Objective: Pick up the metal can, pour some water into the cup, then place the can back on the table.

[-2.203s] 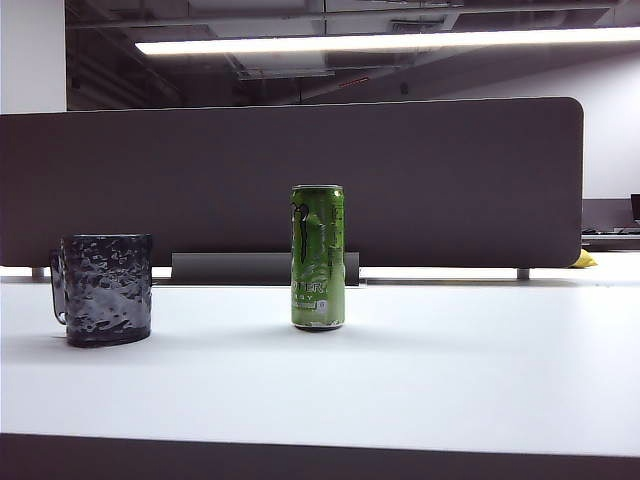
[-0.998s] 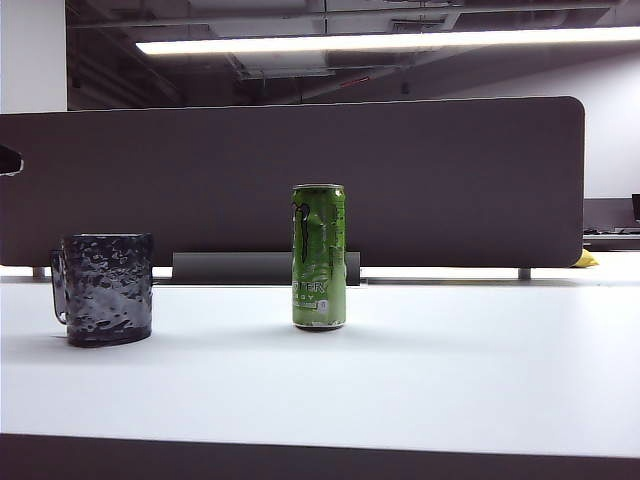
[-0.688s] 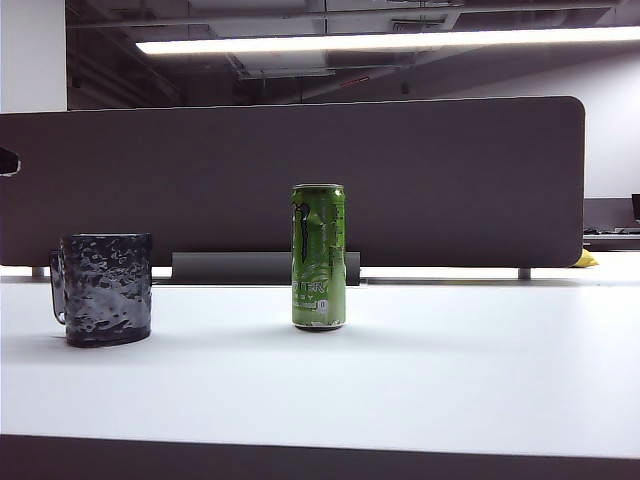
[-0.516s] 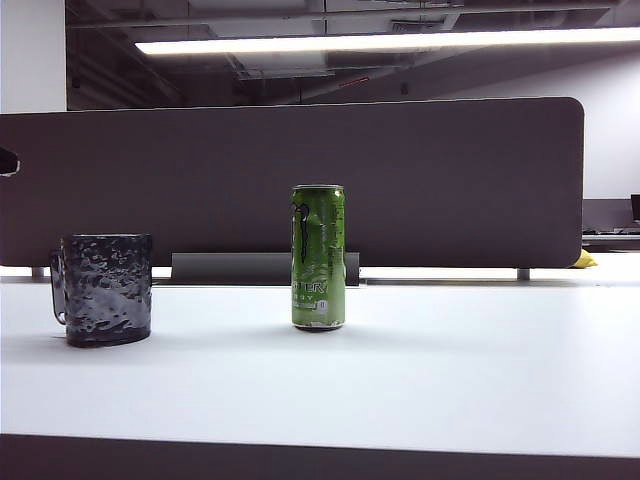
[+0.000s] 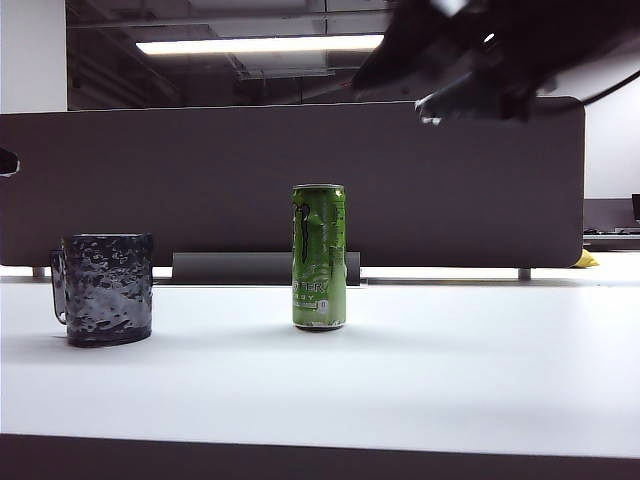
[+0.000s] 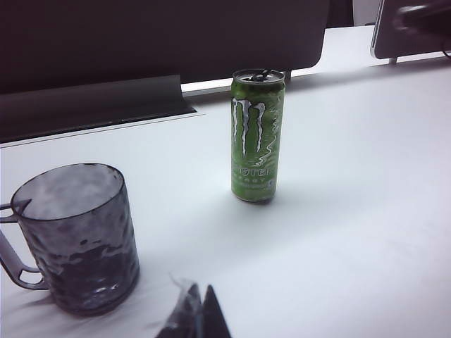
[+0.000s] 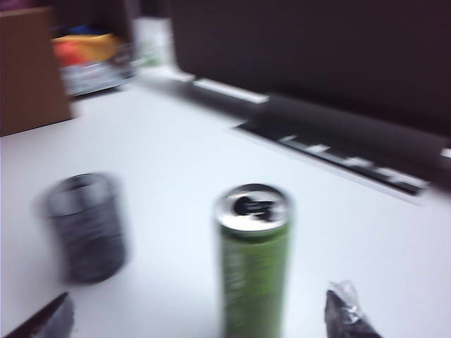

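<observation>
Your table [image 5: 450, 380] is a broad white top with the metal can [image 5: 318, 257] near its middle, standing upright, long axis vertical, silver opened top facing up. The cup [image 5: 103, 288] stands upright well to the can's left in the exterior view, mouth up, handle on the side away from the can. Your right gripper [image 7: 204, 317] hangs above and in front of the can, fingers spread wide either side, touching nothing. Your left gripper [image 6: 196, 317] hangs above the table just beside the cup, its fingertips pressed together.
</observation>
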Tool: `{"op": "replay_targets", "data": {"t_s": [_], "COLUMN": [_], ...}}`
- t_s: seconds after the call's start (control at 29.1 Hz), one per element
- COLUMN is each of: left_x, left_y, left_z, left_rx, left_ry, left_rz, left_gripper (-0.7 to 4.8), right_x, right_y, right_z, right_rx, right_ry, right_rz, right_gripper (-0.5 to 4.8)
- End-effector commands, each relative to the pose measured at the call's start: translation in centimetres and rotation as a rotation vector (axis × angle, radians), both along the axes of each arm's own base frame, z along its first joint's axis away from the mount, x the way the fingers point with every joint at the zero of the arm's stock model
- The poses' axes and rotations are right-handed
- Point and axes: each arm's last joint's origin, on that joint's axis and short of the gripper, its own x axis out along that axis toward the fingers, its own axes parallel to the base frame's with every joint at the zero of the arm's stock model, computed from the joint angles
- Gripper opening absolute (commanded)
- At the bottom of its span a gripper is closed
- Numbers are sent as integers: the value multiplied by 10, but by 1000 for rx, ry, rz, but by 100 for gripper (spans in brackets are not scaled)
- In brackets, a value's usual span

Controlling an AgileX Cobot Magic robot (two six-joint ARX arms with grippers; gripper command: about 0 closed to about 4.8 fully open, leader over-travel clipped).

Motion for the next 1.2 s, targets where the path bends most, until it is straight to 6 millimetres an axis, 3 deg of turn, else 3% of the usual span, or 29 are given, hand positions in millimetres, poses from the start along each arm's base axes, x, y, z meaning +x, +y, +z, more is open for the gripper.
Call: {"op": "replay_targets", "data": {"t_s": [0.03,0.21,0.34,0.52,1.2], "left_x": [0,0,0,0,0], "left_y": [0,0,0,0,0], "left_z": [2,2,2,2,2], "left_rx": [-6,-6,-6,-6,-6], "left_ry": [-12,-12,-12,-12,-12], "left_rz": [-2,-2,-2,-2,-2], "left_gripper": [-5,-5,-5,-5,-5], "right_x": [18,40,52,67,93], "right_y": [11,27,45,61,79], "right_z": [-14,-46,-58,-63,-73], "right_rx": [82,119,133,132,131], "right_ry": [-73,-83,-65,-62,-60], "right_rz": [-60,-53,-28,-55,-115], "right_gripper": [479,479,479,479,479]}}
